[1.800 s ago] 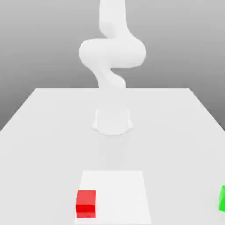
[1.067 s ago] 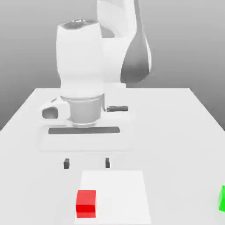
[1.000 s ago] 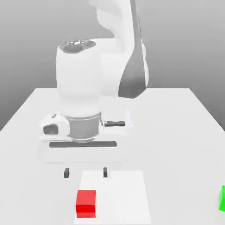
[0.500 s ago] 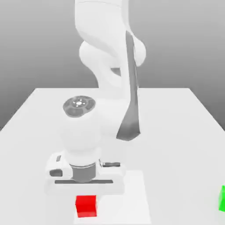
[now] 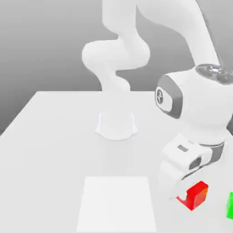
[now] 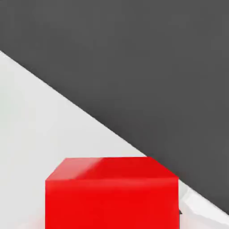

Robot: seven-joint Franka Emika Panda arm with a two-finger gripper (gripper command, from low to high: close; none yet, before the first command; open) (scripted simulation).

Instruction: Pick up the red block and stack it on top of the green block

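- White arm [image 5: 136, 50] rises from its round base [image 5: 116, 126] at the far middle of the table [image 5: 50, 145]; it bends over toward the exterior view's right, wrist tilted, hand low near the front edge
- Gripper [image 5: 193, 195] clamped on the red block [image 5: 196, 195]; block sits tucked under the white hand body, tilted with the hand, one corner pointing down
- Red block appears clear of the table surface; I cannot tell by how much
- Green block [image 5: 230, 205] sits at the exterior view's right edge, cut off by the frame; just beside the red block, slightly lower in the picture, the two apart and not touching
- Pale square patch [image 5: 117, 205] on the table near the front, left of the hand in the exterior view
- Hand view: red block [image 6: 112, 193] close up, top face and one side face lit; behind it the pale table [image 6: 40, 129] ends in a diagonal edge against a dark grey background
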